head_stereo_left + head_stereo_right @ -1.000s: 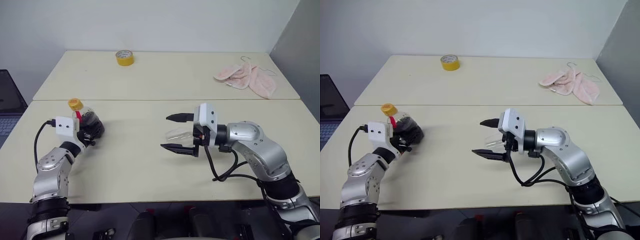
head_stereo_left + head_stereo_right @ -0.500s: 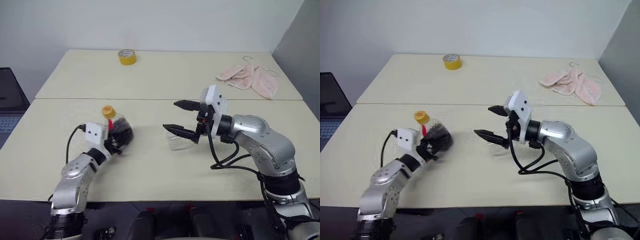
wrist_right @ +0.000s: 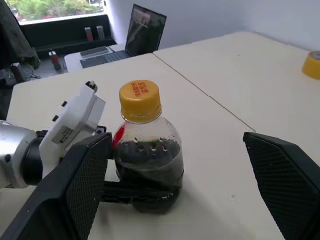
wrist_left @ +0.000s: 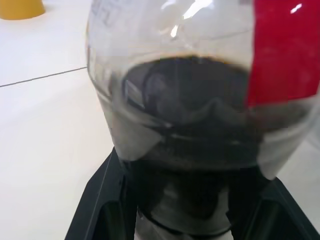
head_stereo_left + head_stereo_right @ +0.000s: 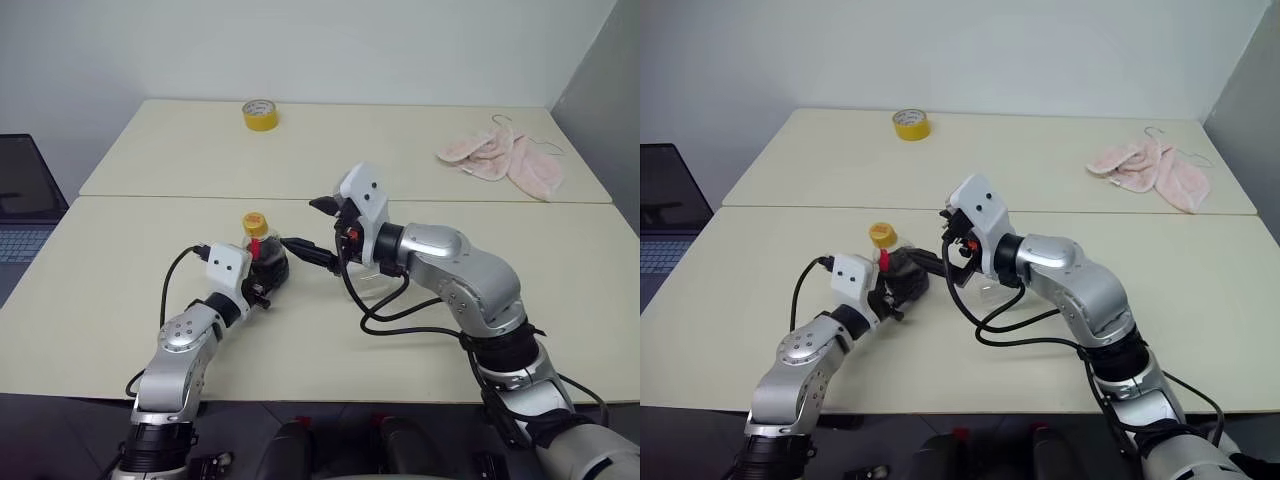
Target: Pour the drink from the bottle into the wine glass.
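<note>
My left gripper is shut low on the body of the bottle, a small clear one with a yellow cap and a red label. The bottle stands upright just left of the table's middle. The dark drink fills its lower half. My right gripper is open, level with the bottle's top and just to its right, with one finger close to the bottle. The wine glass shows faintly on the table under my right wrist; I cannot tell whether it is upright.
A yellow tape roll sits at the far side of the back table. A pink cloth on a hanger lies at the far right. A laptop stands beyond the table's left edge. A seam joins the two tables.
My left gripper has carried the bottle right, toward the table's middle. My right gripper has swung left and turned toward the bottle, leaving the glass behind under its wrist.
</note>
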{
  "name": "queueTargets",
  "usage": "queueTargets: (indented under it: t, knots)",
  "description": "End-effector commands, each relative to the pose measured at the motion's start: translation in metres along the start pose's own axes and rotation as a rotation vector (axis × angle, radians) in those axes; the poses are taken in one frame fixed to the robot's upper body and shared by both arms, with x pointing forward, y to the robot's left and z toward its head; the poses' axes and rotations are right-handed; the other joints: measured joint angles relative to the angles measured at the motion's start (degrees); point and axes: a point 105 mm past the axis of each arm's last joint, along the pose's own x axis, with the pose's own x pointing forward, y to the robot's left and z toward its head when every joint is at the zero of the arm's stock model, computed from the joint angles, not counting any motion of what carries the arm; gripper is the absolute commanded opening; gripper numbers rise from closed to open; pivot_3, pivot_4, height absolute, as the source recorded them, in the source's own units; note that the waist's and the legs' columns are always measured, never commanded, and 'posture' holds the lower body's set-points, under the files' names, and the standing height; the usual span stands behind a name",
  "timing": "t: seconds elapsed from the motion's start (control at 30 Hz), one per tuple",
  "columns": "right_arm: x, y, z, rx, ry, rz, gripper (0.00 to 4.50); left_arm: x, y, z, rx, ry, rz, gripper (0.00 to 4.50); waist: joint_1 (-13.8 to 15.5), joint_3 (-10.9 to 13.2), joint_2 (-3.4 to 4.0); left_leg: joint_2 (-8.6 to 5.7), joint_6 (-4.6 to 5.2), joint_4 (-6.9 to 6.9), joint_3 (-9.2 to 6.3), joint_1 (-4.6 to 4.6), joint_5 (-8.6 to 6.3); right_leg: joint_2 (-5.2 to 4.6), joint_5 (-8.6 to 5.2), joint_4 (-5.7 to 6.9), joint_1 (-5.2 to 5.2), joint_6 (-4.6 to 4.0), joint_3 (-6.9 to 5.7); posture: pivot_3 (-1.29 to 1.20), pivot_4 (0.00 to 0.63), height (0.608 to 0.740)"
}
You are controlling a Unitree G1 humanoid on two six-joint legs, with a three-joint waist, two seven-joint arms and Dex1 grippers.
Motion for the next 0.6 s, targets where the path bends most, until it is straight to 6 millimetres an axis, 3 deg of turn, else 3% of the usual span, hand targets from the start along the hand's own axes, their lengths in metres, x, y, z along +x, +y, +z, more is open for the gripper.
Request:
queueTargets:
  t: [0.03,0.5,0.6]
  knots:
    - [0.006,0.005,0.013,-0.02,-0.042,0.001,4.5,0.003,-0.015,-0.005,-0.003,0.037,-0.051,1.82,-0.01,0.0,0.0,0.0,0.01,0.0,-0.01,0.0,0.0,0.0,0.0,0.0,0.0,0.0,-0.01,0.0,0.15,0.74]
    - [0.03,0.007,0.024,0.046,-0.098,-0.007,4.5,0.005,-0.022,-0.004,-0.004,0.039,-0.073,1.72,-0.04,-0.01,0.02,-0.01,0.01,-0.01,-0.06,0.0,0.01,0.0,0.0,0.03,-0.02,0.0,-0.06,0.0,0.15,0.74]
    - [0.03,0.007,0.027,0.05,-0.107,-0.004,3.88,0.004,-0.023,-0.005,-0.004,0.041,-0.072,1.71,-0.05,-0.01,0.02,-0.01,0.01,-0.01,-0.06,0.0,0.0,0.0,0.0,0.03,-0.02,0.0,-0.06,0.0,0.15,0.74]
